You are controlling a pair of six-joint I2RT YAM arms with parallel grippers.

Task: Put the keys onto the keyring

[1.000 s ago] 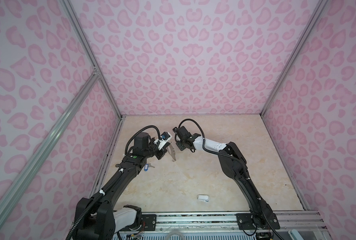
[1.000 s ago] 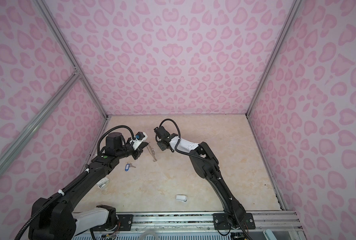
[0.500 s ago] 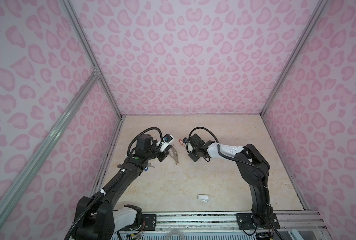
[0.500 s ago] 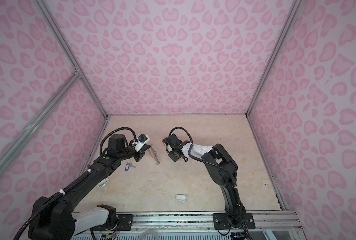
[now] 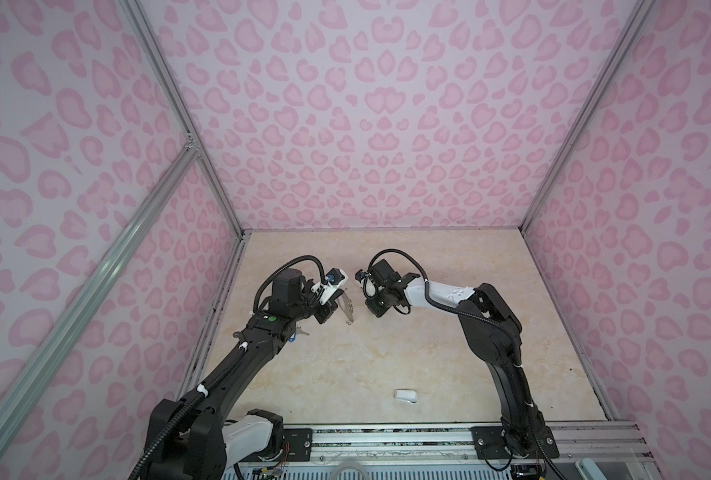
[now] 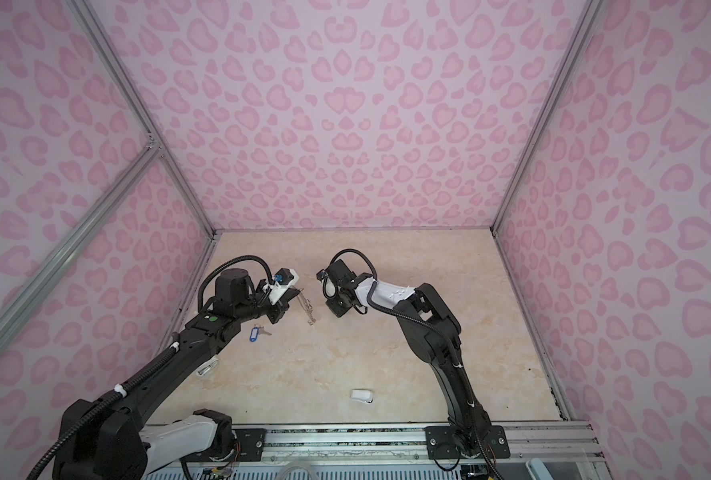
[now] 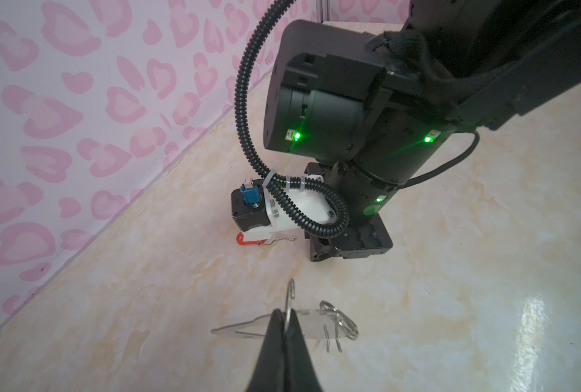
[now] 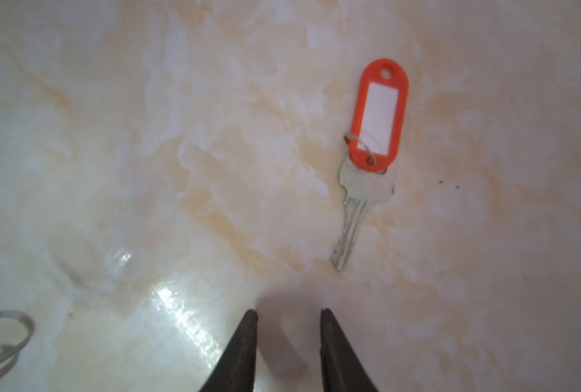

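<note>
Holding flat grey keyring plate (image 7: 313, 322) with wire rings: left hand (image 7: 284, 319), clamped shut; right hand (image 8: 287, 322) part-open, empty, near orange-tagged silver key (image 8: 367, 176) on desk (image 8: 146, 169); blue-tagged key (image 6: 255, 333) loose too. Neither threaded.

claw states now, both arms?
Left claw: closed, holding the keyring.
Right claw: open, empty; the orange-tagged key lies apart from it.

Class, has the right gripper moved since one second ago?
Yes. The right gripper has drawn nearer the small white object, away from the back wall.
</note>
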